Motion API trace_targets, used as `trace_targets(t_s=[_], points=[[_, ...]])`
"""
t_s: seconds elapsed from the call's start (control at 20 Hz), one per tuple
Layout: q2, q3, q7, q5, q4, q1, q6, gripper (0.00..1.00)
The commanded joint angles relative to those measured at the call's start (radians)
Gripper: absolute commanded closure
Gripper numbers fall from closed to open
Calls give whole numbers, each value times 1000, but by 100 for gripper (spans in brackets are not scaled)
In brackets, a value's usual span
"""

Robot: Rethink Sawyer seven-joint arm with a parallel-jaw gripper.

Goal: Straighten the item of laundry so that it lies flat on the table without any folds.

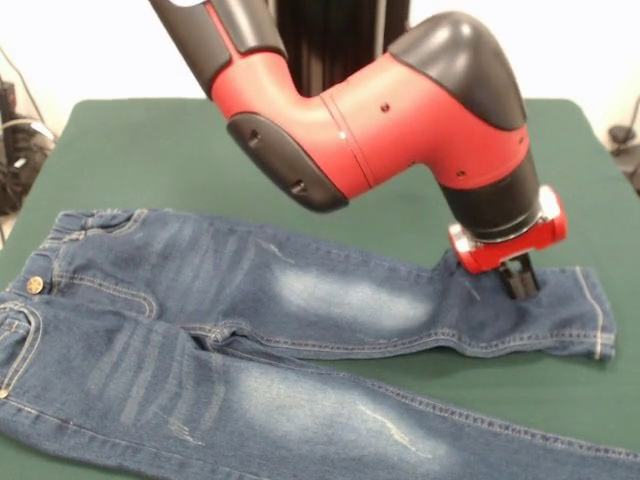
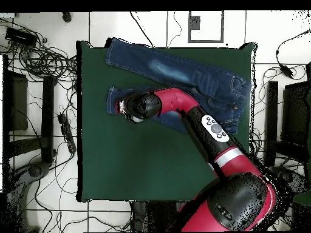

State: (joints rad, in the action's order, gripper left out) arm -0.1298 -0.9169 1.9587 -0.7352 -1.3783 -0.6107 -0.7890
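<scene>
Jeans lie spread across the green table in your front view, waistband and brass button at the picture's left, both legs running toward the right. The farther leg ends at a hem near the right edge; the nearer leg runs off the bottom right corner. A crease shows at the crotch where the two legs part, and the farther leg rises in a small ridge just beside the gripper. That gripper points down onto the farther leg close to the hem, its black tips touching the denim. The jaws are clenched.

Overhead, you see the jeans along the table's top edge, legs pointing to the picture's left. The arm reaches diagonally across the cloth, and its wrist covers the gripper over the lower leg's end.
</scene>
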Motion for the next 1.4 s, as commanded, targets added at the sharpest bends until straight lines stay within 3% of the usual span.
trace_targets(t_s=[0.05,0.55,0.75,0.8,1.15,1.4], points=[[36,123,-164,-9,53,48,-92,100],[37,103,-131,-68,4,13,129,100],[105,26,-165,-223,-36,-60,534,100],[124,18,-185,-253,-40,-73,575,100],[204,-52,-253,-367,-64,-146,635,100],[224,-72,-271,-384,-53,-160,606,100]])
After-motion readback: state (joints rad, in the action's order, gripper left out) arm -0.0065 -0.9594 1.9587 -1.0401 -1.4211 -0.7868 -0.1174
